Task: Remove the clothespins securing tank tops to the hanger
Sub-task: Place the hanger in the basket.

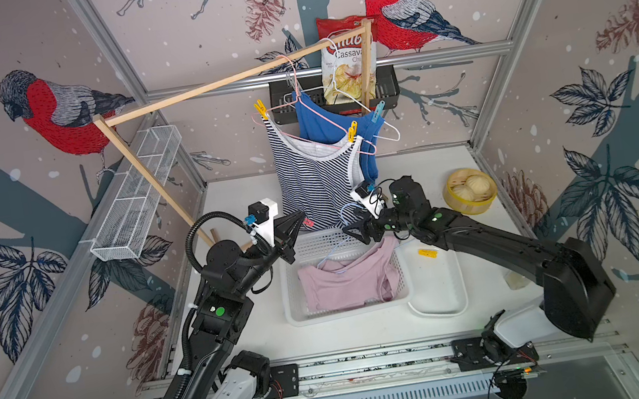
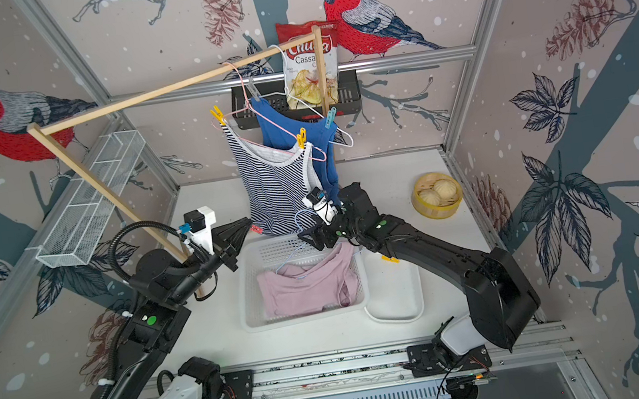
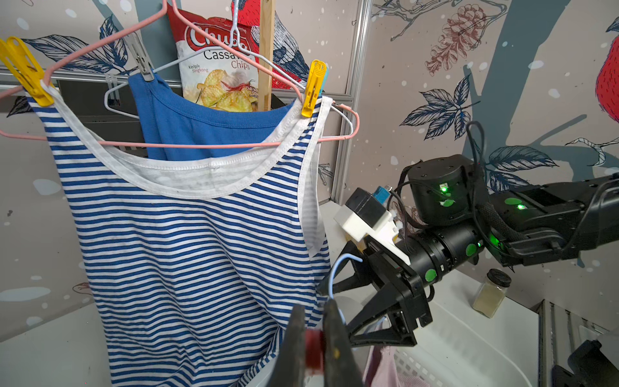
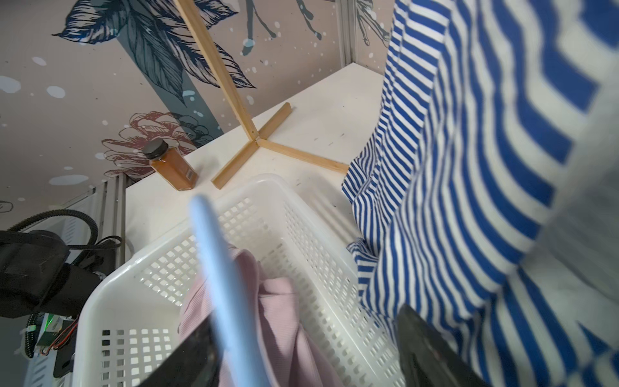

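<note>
**Entry: red pin in my left gripper, right gripper at the light blue hanger**

Landmark for all places: the white basket (image 1: 289, 292).

- My left gripper (image 1: 301, 216) hangs above the basket's far left corner. Its jaws are clamped narrow on the red clothespin (image 3: 314, 348), which sits between the fingertips and is clear of any cloth.
- Above the basket's far rim hangs the striped tank top (image 3: 187, 251). It is on the pink hanger (image 3: 201, 146), with its hem just beside the red pin. Two yellow clothespins (image 3: 313, 87) are on it, one at each strap.
- Behind it, farther from the basket, hangs the blue tank top (image 3: 187, 130). A grey clothespin (image 3: 140, 62) is at one strap and a teal clothespin (image 1: 378, 112) at the other.
- Inside the basket lies the pink tank top (image 1: 346, 285), crumpled, with no pin that I can see on it.
- My right gripper (image 1: 353, 234) is over the right part of the basket's far rim, jaws spread wide. The light blue hanger (image 4: 221, 268) runs up out of the basket between them. I cannot tell whether it touches a finger.
- On the tray (image 1: 443, 289), just beside the basket's right wall, lies a loose yellow clothespin (image 1: 427, 253).
</note>
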